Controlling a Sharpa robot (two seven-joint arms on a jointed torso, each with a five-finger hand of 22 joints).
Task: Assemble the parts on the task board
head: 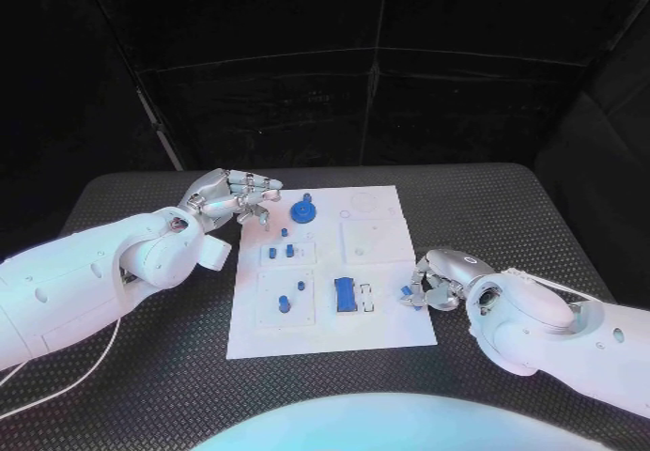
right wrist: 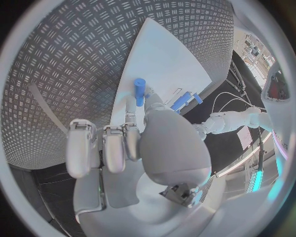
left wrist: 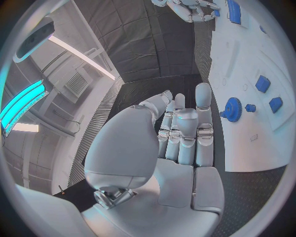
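Observation:
The white task board (head: 386, 258) lies in the middle of the table. On it are a blue gear (head: 303, 209), small blue pieces (head: 281, 251), a blue rectangular block (head: 346, 294) and a short peg (head: 284, 303). My right hand (head: 441, 277) sits at the board's right edge and pinches a small blue peg (head: 405, 292) between thumb and a finger; the right wrist view shows that peg (right wrist: 140, 91) over the board's edge (right wrist: 172, 54). My left hand (head: 233, 197) hovers at the board's far left corner, holding nothing, with the gear (left wrist: 232, 107) just beyond its fingers (left wrist: 185, 128).
The black ribbed table (head: 162, 366) surrounds the board. A white cable (head: 82, 371) trails under my left arm. Black curtains close off the back. The left wrist view shows my right hand (left wrist: 191, 9) at the board's far side.

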